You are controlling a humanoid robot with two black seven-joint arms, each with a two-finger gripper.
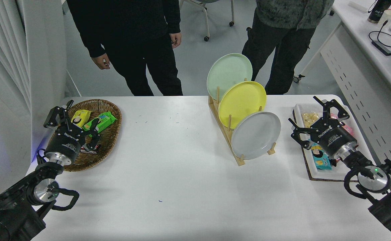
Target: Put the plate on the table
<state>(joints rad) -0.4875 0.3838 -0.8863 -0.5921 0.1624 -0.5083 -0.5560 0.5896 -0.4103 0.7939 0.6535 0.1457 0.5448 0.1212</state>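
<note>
Both my arms run off the bottom corners. My left gripper (pixel 69 117), spread, hides part of the wicker basket (pixel 112 110). My right gripper (pixel 310 116), spread, covers the snack tray (pixel 299 108). On the table (pixel 168 174), the plate (pixel 256 135) stands in the wooden rack (pixel 227 135), overlapping the yellow plate (pixel 242 100).

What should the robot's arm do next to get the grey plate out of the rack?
Probably swing the right gripper left toward the grey plate. The plate stands on edge in the front slot of the wooden rack, nothing holds it, and the gripper is open over the snack tray, apart from the plate.
</note>
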